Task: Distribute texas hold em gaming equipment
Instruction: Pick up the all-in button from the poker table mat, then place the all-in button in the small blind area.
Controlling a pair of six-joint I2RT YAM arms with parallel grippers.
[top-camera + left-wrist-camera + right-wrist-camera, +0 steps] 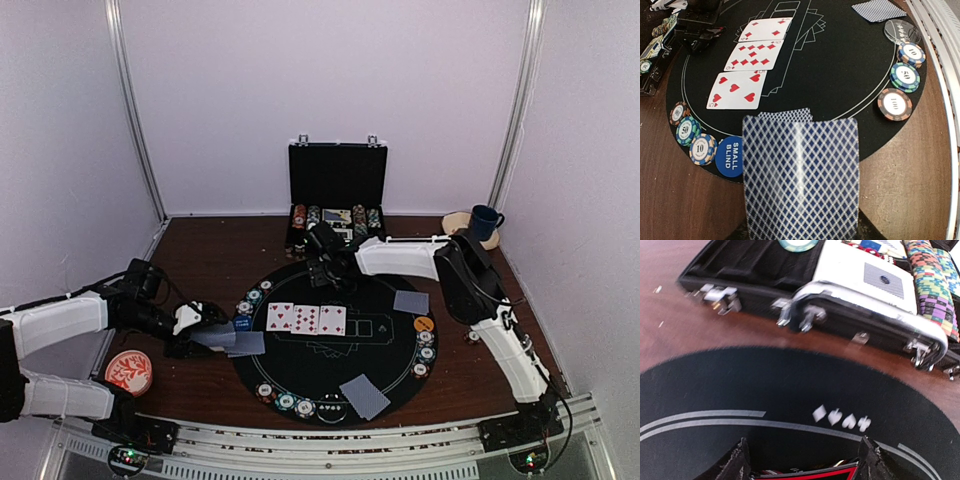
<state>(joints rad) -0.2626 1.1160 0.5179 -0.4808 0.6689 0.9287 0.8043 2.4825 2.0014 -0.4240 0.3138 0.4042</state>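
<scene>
My left gripper (pixel 200 323) is shut on a blue-checked playing card (pixel 800 180), held over the near-left rim of the round black mat (pixel 330 352). Another face-down card (pixel 785 116) lies just beyond it. Three red face-up cards (pixel 305 318) lie in a row at the mat's centre. The blue small-blind disc (pixel 730 156) sits beside striped chips (pixel 695 140). More chips (pixel 895 104) line the opposite rim. My right gripper (pixel 804 442) hovers over the mat's far edge, shut on a flat black piece with a red edge (pixel 805 474), apparently the triangle marker.
The open black briefcase (pixel 337 190) with chip rows stands behind the mat, close to my right gripper. A red-and-white dish (pixel 128 370) lies at the near left. A blue mug (pixel 486 220) stands at the back right. Face-down cards (pixel 411 301) and an orange disc (pixel 423 324) rest on the mat's right.
</scene>
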